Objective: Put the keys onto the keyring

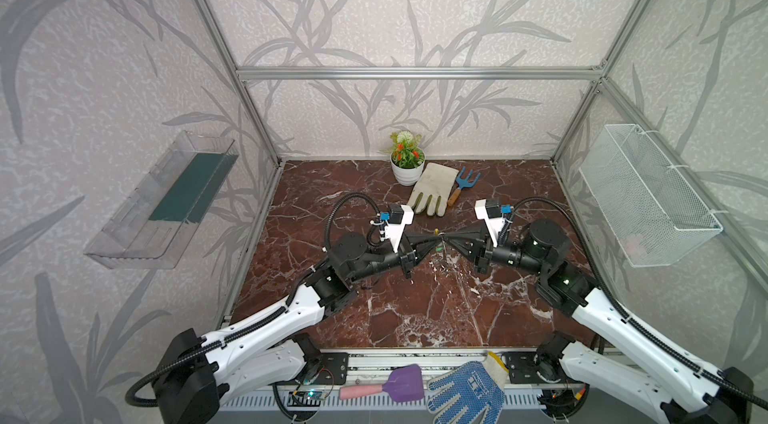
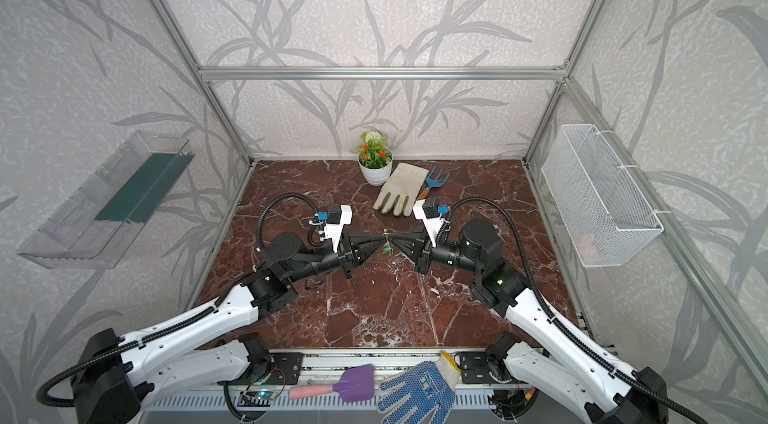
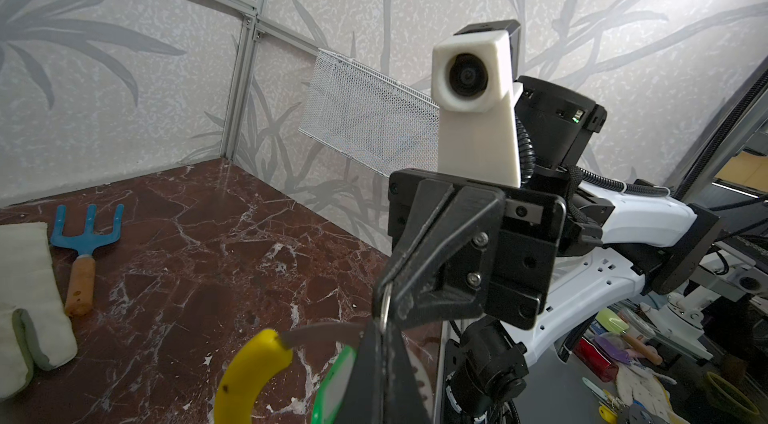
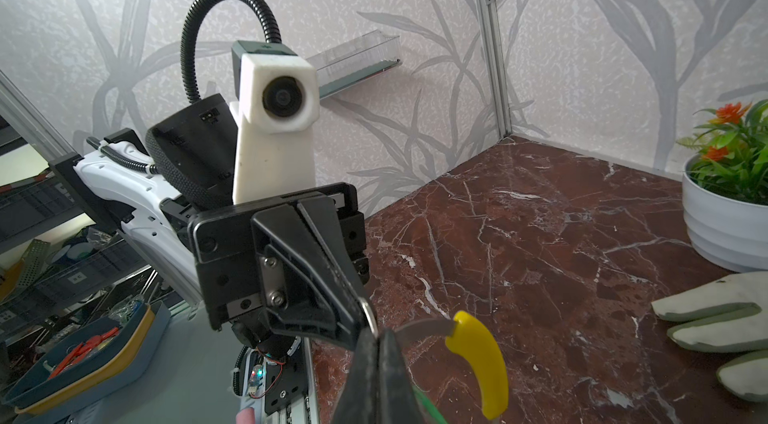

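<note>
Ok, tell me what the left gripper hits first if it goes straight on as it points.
The right gripper, which faces the left gripper tip to tip above the table. Only part of the keyring seems to sit between them, so contact would likely come at once.

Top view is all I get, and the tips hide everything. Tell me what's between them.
Observer: A small silver ring shows where the left gripper and right gripper meet, both shut.
Operator: Find the keys.
Observer: One green tag, hanging in the air right beside the left gripper's fingers.
Operator: Now the keyring, its yellow sleeve.
Observer: It curves off the grey wire on the back-wall side of the tag, also airborne.
</note>
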You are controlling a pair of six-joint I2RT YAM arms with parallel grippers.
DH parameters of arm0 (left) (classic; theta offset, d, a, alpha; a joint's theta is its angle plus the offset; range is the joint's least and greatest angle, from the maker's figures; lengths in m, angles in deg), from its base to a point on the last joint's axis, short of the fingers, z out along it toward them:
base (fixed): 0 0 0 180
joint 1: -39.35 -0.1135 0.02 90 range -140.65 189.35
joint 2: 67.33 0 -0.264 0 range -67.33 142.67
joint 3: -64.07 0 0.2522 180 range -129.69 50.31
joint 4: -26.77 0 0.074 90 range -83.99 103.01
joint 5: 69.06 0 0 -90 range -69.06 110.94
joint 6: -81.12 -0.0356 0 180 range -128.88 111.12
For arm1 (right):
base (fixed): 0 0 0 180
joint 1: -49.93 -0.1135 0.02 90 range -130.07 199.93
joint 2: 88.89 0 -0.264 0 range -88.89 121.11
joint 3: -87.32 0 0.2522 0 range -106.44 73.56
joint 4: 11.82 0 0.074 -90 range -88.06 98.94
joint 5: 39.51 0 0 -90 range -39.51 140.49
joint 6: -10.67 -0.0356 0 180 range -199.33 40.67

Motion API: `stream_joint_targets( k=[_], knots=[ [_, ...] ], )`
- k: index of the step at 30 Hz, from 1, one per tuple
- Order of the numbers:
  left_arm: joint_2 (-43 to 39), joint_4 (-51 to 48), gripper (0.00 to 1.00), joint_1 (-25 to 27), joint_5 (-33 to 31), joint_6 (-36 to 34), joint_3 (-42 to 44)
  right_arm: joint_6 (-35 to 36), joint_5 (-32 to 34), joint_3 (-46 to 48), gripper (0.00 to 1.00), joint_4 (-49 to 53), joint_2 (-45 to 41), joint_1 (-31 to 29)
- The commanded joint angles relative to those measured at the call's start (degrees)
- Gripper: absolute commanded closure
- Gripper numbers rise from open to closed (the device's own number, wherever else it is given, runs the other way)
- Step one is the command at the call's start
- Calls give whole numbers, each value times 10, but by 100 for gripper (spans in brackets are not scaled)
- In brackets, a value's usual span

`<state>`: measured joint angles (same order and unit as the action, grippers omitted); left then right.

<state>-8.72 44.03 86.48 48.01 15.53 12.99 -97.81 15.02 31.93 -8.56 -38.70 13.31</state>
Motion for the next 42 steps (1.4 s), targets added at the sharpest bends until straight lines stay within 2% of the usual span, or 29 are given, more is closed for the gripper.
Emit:
stream_joint_targets(
  k=[1, 9, 12, 14, 21, 26, 34, 42],
  knots=[
    [1, -11, 100, 0, -2, -10, -23, 24, -10, -26, 100, 28, -11, 1],
    [0, -50, 99, 0, -8, -20, -35, 36, -18, -26, 100, 36, -13, 13],
    [-2, -67, 91, 0, -9, -26, -39, 42, -22, -29, 100, 49, -14, 20],
    [-6, -89, 91, 0, -12, -33, -43, 51, -25, -35, 100, 65, -16, 23],
    [-21, -226, 76, -2, -32, -65, -92, 115, -44, -62, 100, 141, -8, 38],
    [-27, -327, 75, -3, -27, -94, -135, 153, -73, -80, 100, 185, 7, 38],
    [7, -479, 73, -8, 21, -161, -221, 162, -105, -91, 100, 194, 28, 37],
    [41, -510, 73, -9, 48, -176, -248, 165, -116, -94, 100, 201, 34, 31]
  ],
)
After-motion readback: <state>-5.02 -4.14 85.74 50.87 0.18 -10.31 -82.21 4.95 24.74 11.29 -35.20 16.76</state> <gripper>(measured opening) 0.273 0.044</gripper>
